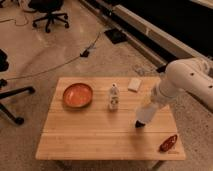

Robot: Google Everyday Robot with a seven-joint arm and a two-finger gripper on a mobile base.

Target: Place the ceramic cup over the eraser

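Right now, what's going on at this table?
The robot's single arm reaches in from the right side of the picture, with its gripper pointing down close to the wooden table, right of centre. A small white upright object, probably a bottle, stands mid-table, apart from the gripper. A flat white piece lies uncovered near the far edge. An orange bowl and a red item also sit on the table.
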